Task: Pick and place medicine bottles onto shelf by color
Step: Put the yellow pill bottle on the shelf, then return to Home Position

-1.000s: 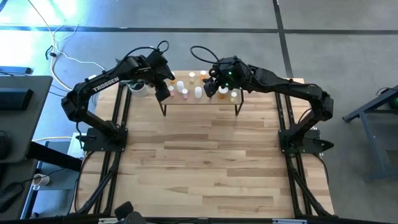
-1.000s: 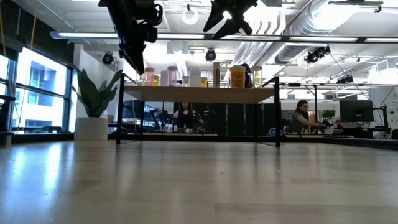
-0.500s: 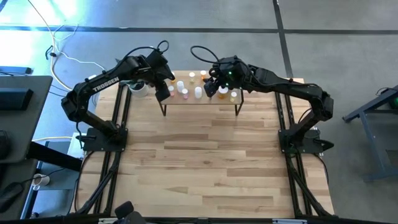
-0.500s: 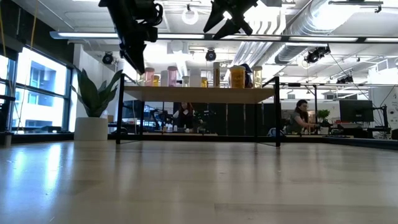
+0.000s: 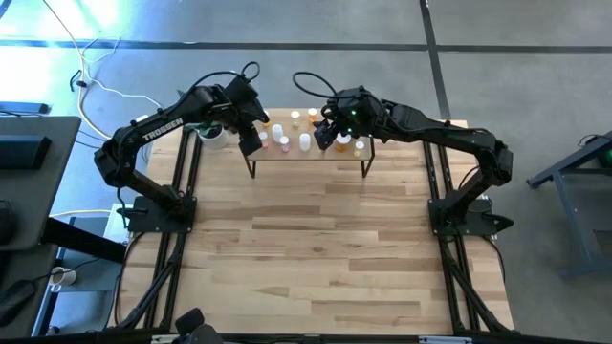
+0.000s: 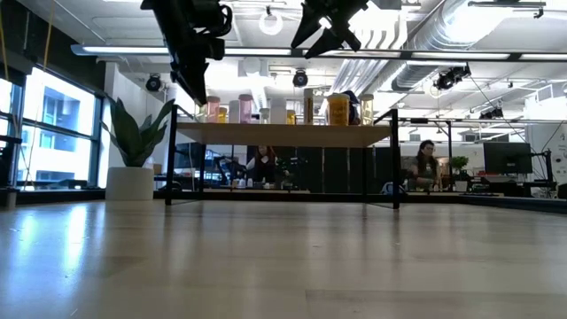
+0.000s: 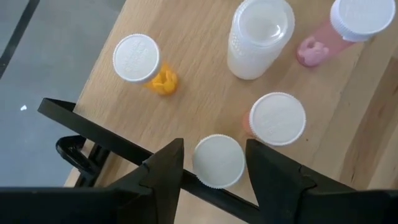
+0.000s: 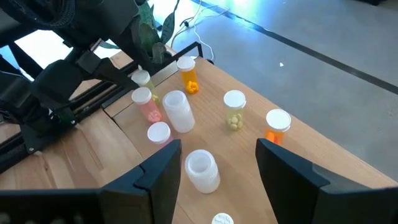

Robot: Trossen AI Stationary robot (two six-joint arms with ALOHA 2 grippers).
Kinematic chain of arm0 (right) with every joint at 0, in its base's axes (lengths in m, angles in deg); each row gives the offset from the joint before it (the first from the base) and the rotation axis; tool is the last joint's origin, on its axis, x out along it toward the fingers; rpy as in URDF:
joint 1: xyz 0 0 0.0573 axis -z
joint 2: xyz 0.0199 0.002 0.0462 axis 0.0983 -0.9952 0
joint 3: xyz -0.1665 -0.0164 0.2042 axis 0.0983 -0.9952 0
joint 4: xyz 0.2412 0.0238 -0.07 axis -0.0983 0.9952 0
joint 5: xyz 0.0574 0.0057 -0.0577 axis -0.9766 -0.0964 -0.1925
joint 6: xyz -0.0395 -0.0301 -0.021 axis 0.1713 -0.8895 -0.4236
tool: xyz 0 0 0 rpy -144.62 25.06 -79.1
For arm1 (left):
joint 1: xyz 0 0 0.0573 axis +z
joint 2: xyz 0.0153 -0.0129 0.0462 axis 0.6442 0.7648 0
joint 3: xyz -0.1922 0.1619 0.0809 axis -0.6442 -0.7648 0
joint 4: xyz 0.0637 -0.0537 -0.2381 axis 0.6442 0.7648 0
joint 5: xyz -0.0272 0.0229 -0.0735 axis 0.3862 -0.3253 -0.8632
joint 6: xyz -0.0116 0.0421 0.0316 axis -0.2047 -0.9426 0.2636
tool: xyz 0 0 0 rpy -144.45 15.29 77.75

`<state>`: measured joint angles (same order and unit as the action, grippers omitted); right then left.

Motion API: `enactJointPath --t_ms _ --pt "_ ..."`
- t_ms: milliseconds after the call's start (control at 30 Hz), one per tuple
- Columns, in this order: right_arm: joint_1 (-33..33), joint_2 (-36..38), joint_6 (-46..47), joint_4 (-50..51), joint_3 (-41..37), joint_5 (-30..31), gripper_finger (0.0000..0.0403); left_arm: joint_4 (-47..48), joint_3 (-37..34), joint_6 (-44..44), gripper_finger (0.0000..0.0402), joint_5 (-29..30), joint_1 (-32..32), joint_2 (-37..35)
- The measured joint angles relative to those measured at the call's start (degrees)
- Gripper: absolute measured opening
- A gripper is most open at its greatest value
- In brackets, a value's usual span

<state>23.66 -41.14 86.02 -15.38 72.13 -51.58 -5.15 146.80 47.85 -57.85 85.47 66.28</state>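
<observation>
I have the left tool [image 7: 212, 163] hovering over the left end of the shelf [image 5: 308, 153], its fingers spread with a white-capped bottle [image 7: 217, 160] standing between them, untouched on either side as far as I can see. Just beyond that one on the shelf stand a pink bottle [image 7: 275, 119], a clear white bottle [image 7: 258, 38], another pink bottle [image 7: 348, 25] and an orange bottle [image 7: 142, 61].

My right tool [image 8: 217, 163] hangs above the right half of the shelf, released and carrying nothing, a small white bottle [image 8: 201, 169] below it. Farther along the shelf I see a yellow-green bottle [image 8: 234, 111] and an orange one [image 8: 277, 126].

Off the shelf's left end, on the table [image 5: 316, 248], stands a potted plant [image 6: 135, 151]. People sit at desks beyond the shelf.
</observation>
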Motion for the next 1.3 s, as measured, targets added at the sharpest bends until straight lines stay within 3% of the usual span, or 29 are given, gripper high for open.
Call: enactJointPath --t_ms 233,600,867,1300 --pt "0.0 0.0 0.0 0.0 0.0 0.0 0.0197 1.2 5.4 -1.0 0.0165 2.2 0.0 0.0" --pt "0.0 0.0 0.5 0.0 0.0 0.0 0.0197 8.7 15.3 -0.4 0.0164 0.3 0.0 -0.6" --pt "-0.3 0.0 4.3 -1.5 0.0 -3.6 0.0197 8.7 15.2 2.0 0.0157 -12.1 -0.8 -10.3" --pt "-5.6 0.0 0.3 -8.9 0.0 -4.5 0.0197 5.6 15.1 5.8 0.0157 -12.5 -11.6 -24.7"
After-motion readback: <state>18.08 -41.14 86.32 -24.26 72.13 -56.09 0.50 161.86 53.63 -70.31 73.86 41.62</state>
